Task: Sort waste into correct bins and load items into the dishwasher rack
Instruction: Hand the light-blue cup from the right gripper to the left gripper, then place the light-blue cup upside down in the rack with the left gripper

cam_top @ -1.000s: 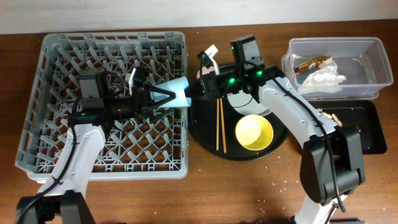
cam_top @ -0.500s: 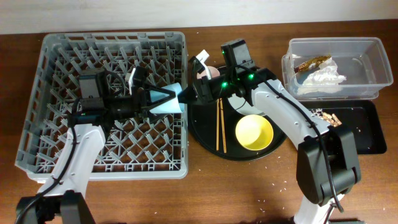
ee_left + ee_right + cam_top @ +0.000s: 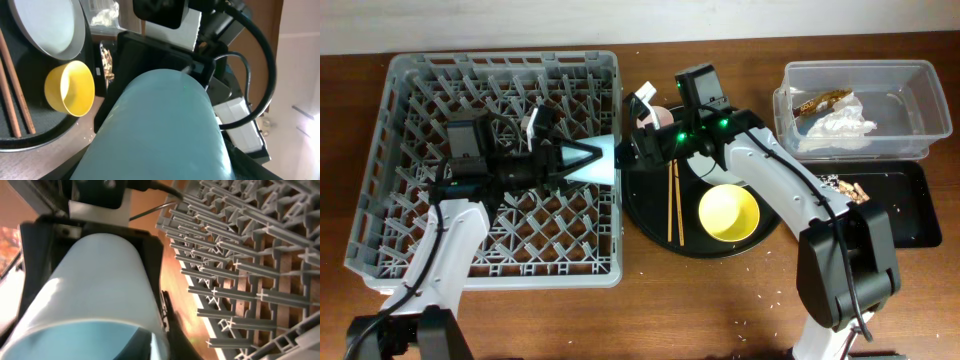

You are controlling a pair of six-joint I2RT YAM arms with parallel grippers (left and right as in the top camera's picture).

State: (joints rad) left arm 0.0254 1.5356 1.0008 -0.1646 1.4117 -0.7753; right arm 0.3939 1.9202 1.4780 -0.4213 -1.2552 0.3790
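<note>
The small blue cup lies on its side in the air at the right edge of the grey dishwasher rack, between both arms. My left gripper is closed round its base end. My right gripper is opening to let go of its rim end. The cup fills the left wrist view and the right wrist view. The yellow bowl and the chopsticks lie on the round black tray. The pink cup and the plate are partly hidden by my right arm.
The clear tub at the back right holds the white napkin and the brown wrapper. The flat black tray in front of it holds food scraps. Rack pegs stand just below the cup.
My right gripper brought the blue cup left from over the round tray into my left gripper's fingers. Over the last half second both arms have stayed almost still.
</note>
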